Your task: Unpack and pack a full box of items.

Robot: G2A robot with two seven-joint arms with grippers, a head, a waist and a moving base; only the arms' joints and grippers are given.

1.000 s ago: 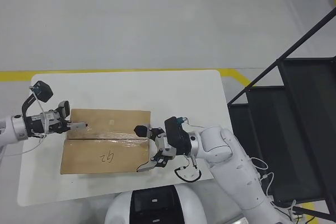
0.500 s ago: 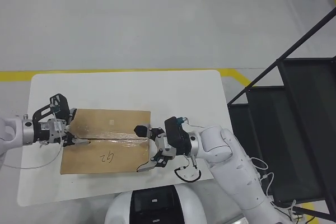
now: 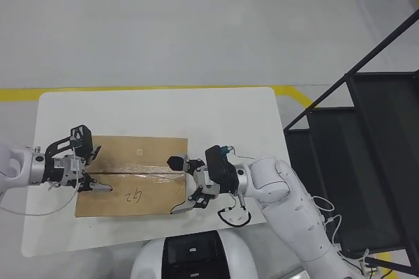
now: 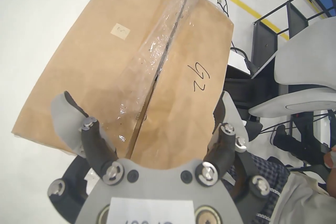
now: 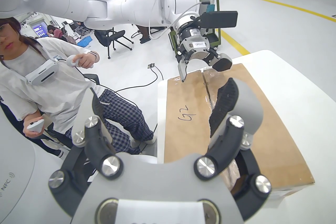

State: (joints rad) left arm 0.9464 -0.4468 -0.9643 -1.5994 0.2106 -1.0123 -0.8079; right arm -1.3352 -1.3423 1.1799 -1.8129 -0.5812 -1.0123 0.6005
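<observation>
Taped box [image 3: 131, 178] on table [image 3: 160, 111]. Left gripper [image 3: 93, 169] at its 9 o'clock end, right gripper [image 3: 179, 185] at 3 o'clock end. Fingers of both spread.

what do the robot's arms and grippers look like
The left arm and right arm have smooth white shells. Each gripper has a grey metal plate with silver bolts, black links, and two grey fingers with black ribbed pads. The left gripper carries a black camera box and a small white label; a black cable loops below the right gripper.
</observation>
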